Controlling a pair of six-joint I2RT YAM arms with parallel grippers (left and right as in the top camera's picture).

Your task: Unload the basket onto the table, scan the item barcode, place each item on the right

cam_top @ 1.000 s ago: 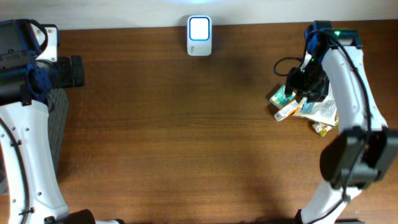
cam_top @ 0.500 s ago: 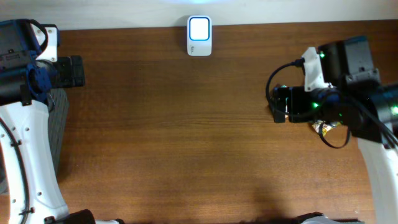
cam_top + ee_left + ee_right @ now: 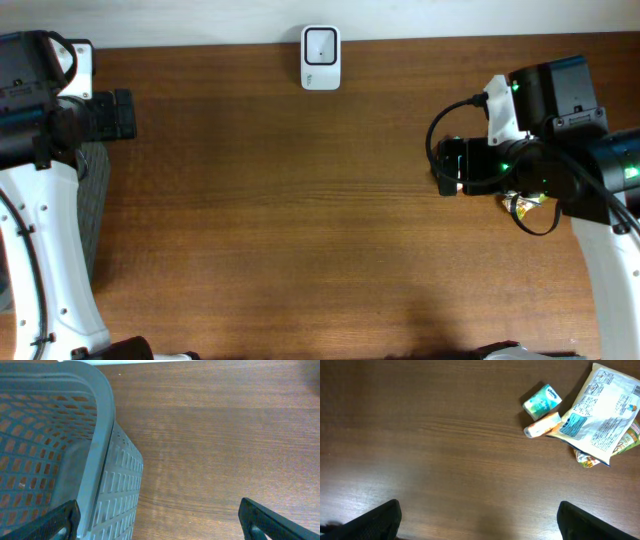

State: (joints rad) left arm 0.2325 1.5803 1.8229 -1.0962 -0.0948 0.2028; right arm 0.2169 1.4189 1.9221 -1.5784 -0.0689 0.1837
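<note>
Left pincer (image 3: 112, 115) hangs over the desk's (image 3: 300, 230) left edge, nr the back-left corner. Jaws wide apart, holding nothing. In the wrist view both tips sit at the bottom corners.

Under it, a grey basket (image 3: 102, 430) w/ slotted walls stands at the left edge. The wrist view shows its rim, one outer wall and part of the inside.

White scanner (image 3: 321, 44) stands at the middle of the back edge. Its face is pale w/ a small dark mark in the centre.

Right pincer (image 3: 447, 167) is over the right part of the desk, pointing left in the overhead view. Jaws wide apart, holding nothing, w/ bare wood btwn the tips in the wrist view. Green lights show on the right arm (image 3: 560, 150).

Item pile (image 3: 580, 420) lies on the right part of the desk, closer to the back edge than the front, apart from the tips.
- Teal pack (image 3: 542, 400) is at the pile's left.
- Orange tube (image 3: 543, 425) is just beside it, one end against the white pouch (image 3: 600, 415).
- The pouch carries blue print.
- A green-orange wrapper (image 3: 585, 457) pokes out from under the pouch.

In the overhead view the arm hides most of the pile. Can't make out a barcode.
</note>
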